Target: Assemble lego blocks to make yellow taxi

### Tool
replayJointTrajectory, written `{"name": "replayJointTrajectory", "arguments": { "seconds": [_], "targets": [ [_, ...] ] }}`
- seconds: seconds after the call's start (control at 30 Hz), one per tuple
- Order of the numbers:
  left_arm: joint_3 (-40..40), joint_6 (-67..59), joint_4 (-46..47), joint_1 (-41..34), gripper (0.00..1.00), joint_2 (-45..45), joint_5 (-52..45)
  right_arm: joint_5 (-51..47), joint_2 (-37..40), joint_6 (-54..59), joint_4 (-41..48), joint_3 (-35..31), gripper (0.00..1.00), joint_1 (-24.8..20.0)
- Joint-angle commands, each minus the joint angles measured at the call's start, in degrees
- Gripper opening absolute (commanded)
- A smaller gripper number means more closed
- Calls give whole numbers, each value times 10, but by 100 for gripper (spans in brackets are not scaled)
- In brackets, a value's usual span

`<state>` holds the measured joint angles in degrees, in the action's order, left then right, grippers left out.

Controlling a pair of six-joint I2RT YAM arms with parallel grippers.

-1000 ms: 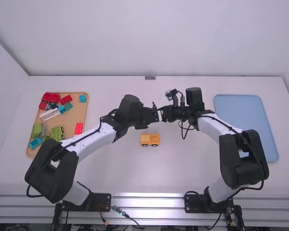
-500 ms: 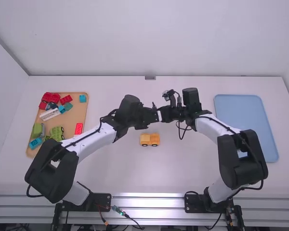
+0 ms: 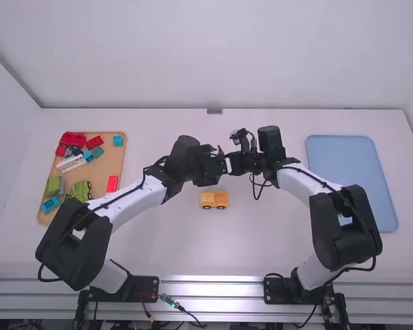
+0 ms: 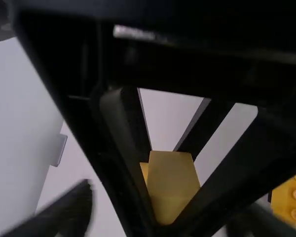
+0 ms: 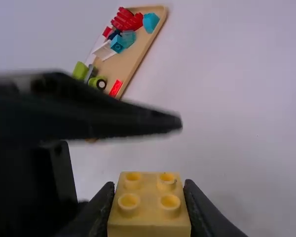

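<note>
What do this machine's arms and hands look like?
The left arm and right arm match: smooth white sections between chunky, rounded black joints, with thin black cables running along the outside. For hands, the left gripper and right gripper are black too, each with two slender fingers.

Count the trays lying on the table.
2. The tan tray, with assorted blocks on it, is at the high view's left; the blue tray is at its right, partly covered by the right arm.
</note>
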<state>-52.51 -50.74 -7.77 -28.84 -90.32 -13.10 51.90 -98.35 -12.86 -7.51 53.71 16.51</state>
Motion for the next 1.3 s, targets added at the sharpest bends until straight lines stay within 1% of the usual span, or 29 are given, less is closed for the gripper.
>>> {"name": "replayJointTrajectory", "arguments": {
  "seconds": [0.0,0.03,0.13,0.17,0.23,0.27,0.3,0.33,0.4,0.5,0.57,0.67,0.7,0.73,0.8,0.87,0.93,1.07,1.13,1.2,1.27],
  "targets": [
    [-14,18,7,-4,99,3,-10,-1,-6,16,-1,7,20,-6],
    [-14,45,18,0,99,15,-9,-1,-6,34,4,7,20,-13],
    [-14,53,46,15,99,36,-23,3,-5,81,18,7,19,-28],
    [-14,53,59,23,99,47,-47,8,-5,104,23,7,19,-32],
    [-15,55,76,45,99,65,-112,15,-3,153,34,7,18,-41],
    [-17,56,92,69,99,77,-177,24,-2,196,42,7,18,-47],
    [-18,56,96,75,99,78,-193,26,-1,205,45,7,18,-48],
    [-23,55,107,90,99,80,-231,27,0,228,54,7,18,-51],
    [-34,66,126,133,99,79,-341,37,4,297,79,7,17,-61],
    [-53,64,161,164,99,67,-424,64,12,384,114,7,15,-68],
    [-63,64,177,171,99,51,-455,81,15,437,130,7,15,-70],
    [-73,80,198,171,99,30,-475,104,20,515,150,7,15,-66],
    [-74,86,198,171,99,28,-475,105,22,522,152,7,15,-65],
    [-78,126,196,165,99,15,-474,104,26,549,162,7,16,-61],
    [-87,165,200,163,99,-4,-475,110,35,587,175,7,16,-54],
    [-89,164,209,162,99,-12,-475,111,39,605,180,7,16,-51],
    [-92,144,231,160,99,-27,-473,109,54,631,190,7,16,-42],
    [-93,89,269,151,98,-44,-473,107,75,637,200,7,16,-33],
    [-93,62,283,145,91,-44,-473,107,79,637,201,7,16,-33],
    [-92,44,286,139,92,-44,-473,107,79,637,204,7,16,-33],
    [-93,15,284,128,93,-44,-452,106,79,637,214,7,16,-33]
  ]
}}
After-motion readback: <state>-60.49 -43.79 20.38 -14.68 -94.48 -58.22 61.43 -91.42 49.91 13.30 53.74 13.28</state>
